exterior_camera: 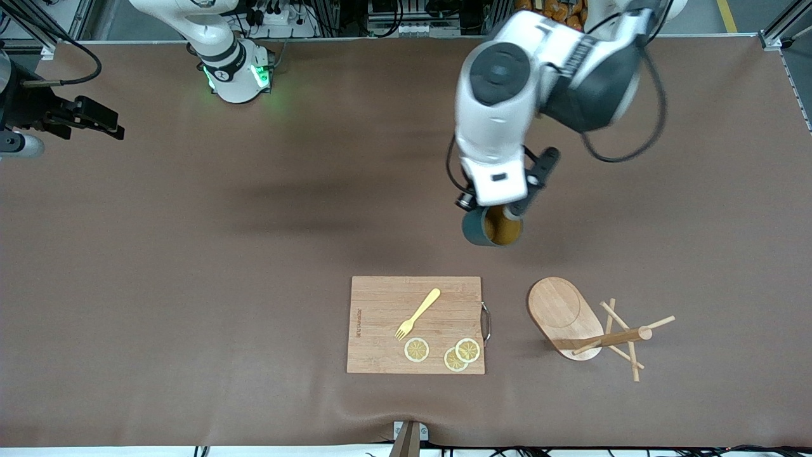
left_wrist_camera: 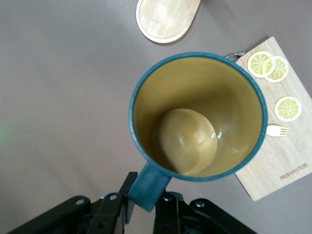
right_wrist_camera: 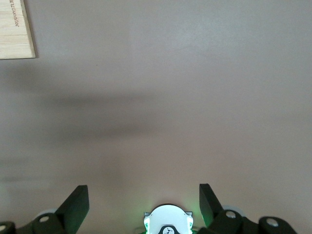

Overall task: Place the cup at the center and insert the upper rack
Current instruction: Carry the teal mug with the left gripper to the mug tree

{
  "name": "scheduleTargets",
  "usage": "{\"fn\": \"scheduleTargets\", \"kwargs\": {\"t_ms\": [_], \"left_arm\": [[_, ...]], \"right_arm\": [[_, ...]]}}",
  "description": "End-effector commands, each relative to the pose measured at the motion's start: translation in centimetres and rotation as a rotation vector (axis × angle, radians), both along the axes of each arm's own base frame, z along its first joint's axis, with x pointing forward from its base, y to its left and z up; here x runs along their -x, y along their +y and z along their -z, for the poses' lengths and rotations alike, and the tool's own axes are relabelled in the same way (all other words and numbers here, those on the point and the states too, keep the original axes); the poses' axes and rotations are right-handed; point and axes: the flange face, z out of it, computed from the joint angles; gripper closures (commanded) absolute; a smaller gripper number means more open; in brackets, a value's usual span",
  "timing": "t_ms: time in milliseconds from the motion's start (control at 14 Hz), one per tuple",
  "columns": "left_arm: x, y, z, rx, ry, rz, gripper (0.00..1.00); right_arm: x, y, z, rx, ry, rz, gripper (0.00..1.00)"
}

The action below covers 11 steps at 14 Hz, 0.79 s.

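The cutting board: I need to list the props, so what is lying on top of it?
On the cutting board lie a yellow fork and three lemon slices, two of them overlapping. Nothing else shows on it; what is under the slices is covered.

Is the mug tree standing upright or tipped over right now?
Standing upright. The mug tree stands upright on the table, oval base flat and post running upward, pegs clear of the cloth.

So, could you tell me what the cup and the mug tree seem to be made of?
The cup looks like glazed ceramic: its mustard inside shines with highlights. The mug tree, standing upright, looks like pale unpainted wood, with grain showing on its oval base.
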Motion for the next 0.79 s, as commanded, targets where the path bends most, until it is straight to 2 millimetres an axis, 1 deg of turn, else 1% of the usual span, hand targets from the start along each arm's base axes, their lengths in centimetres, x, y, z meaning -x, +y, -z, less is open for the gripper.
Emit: {"fn": "scheduleTargets", "kwargs": {"t_ms": [0,143,358,501,645,716], "left_arm": [[-2.2,4.8,-1.1,0.126,0.045,-0.046,1.0],[-4.4,9.0,-1.7,0.233,0.075,-0.085,1.0],[-6.9,14.9,-2.2,0.369,0.103,-0.133,1.0],[-8.0,17.8,-2.4,0.473,0.119,-0.18,1.0],[-9.1,20.5,-2.0,0.565,0.146,-0.236,1.0],[-9.4,21.3,-1.9,0.606,0.16,-0.24,1.0]], "right_arm": [[0.8,0.1,-0.7,-0.012,-0.006,0.014,0.0],[0.8,0.1,-0.7,-0.012,-0.006,0.014,0.0],[0.8,0.1,-0.8,-0.012,-0.009,0.014,0.0],[0.8,0.0,-0.8,-0.012,-0.007,0.017,0.0],[0.9,0.0,-0.8,-0.012,-0.002,0.017,0.0],[0.9,0.0,-0.8,-0.012,-0.001,0.017,0.0]]}}
